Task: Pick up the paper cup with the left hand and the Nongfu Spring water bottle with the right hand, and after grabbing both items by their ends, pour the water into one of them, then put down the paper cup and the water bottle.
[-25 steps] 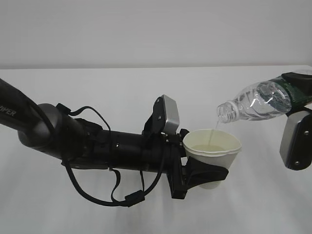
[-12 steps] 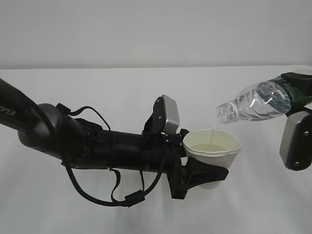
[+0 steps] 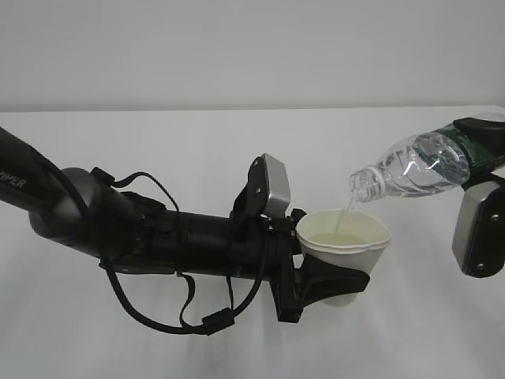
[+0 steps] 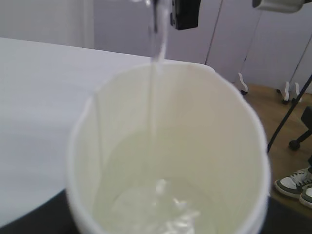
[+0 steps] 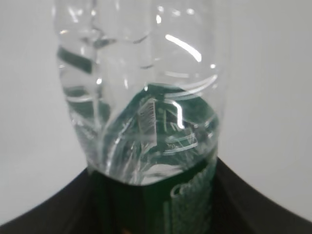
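Jaws of the left hand [image 3: 335, 278] stay clamped round the paper cup [image 3: 344, 246]; beyond, the right hand [image 3: 483, 158] still grips the tilted Nongfu Spring water bottle [image 3: 414, 166]. Bottle held in place; water [image 3: 347, 207] keeps streaming, pouring continues.

The white paper cup [image 3: 344, 243] stands upright, partly filled. At its two o'clock, the clear green-labelled Nongfu Spring water bottle [image 3: 416, 167] tilts neck-down, a thin stream of water [image 4: 155, 92] falling into the cup.
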`<state>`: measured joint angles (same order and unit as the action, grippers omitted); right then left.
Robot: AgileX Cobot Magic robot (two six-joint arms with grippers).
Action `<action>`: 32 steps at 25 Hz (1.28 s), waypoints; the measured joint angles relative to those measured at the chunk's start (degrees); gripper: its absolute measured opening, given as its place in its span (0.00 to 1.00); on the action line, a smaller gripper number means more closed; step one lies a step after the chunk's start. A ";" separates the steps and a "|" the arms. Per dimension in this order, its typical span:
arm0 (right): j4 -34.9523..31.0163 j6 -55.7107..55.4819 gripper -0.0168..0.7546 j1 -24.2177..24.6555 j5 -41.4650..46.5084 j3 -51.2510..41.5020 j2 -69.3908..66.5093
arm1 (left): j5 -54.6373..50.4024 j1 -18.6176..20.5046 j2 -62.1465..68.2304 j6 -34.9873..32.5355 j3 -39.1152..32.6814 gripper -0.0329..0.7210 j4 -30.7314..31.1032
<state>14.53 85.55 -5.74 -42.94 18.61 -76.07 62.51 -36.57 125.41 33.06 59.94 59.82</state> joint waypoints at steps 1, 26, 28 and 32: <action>0.00 0.00 0.53 0.00 0.00 0.00 0.00 | 0.00 0.00 0.00 0.00 0.00 0.60 0.00; 0.57 0.00 0.53 0.00 -0.03 0.00 0.00 | 0.00 0.00 0.00 0.00 0.00 0.60 0.00; 0.57 0.00 0.53 0.00 -0.03 0.00 0.00 | 0.00 0.00 0.00 0.00 0.00 0.60 0.00; 0.57 0.00 0.53 0.00 -0.03 0.00 0.00 | 0.00 0.00 0.00 0.00 0.00 0.60 0.00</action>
<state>15.11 85.55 -5.74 -42.97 18.61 -76.07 62.51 -36.57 125.41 33.06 59.94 59.82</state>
